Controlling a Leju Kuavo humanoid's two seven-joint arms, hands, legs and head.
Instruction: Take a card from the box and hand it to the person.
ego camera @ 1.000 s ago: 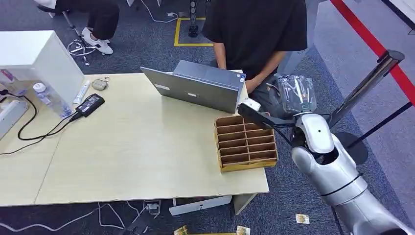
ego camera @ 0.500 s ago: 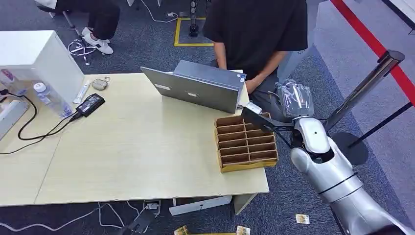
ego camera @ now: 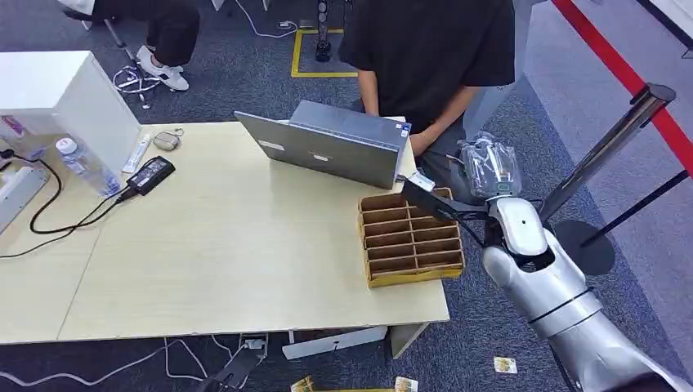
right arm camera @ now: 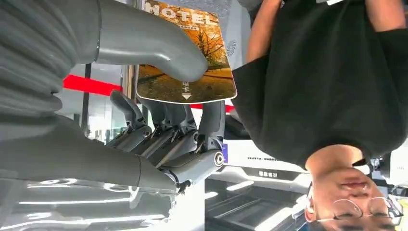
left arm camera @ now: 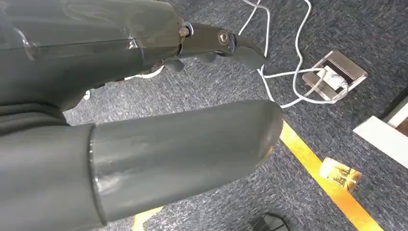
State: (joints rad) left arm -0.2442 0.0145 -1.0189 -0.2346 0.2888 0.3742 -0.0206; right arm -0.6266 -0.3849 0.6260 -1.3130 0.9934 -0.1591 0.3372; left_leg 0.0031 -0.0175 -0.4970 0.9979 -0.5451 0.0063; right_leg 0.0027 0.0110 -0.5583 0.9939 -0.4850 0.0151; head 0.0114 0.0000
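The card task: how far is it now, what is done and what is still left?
Done: the card is out of the box. In hand: the right hand pinches it by the thumb, raised beyond the box toward the person. Left: the handover; the person's hand has not taken it yet.

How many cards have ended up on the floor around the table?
3 in the head view: two by the table's near edge, one beside another, and a third near the right arm. The left wrist view shows a card too, possibly one of these; more may be hidden.
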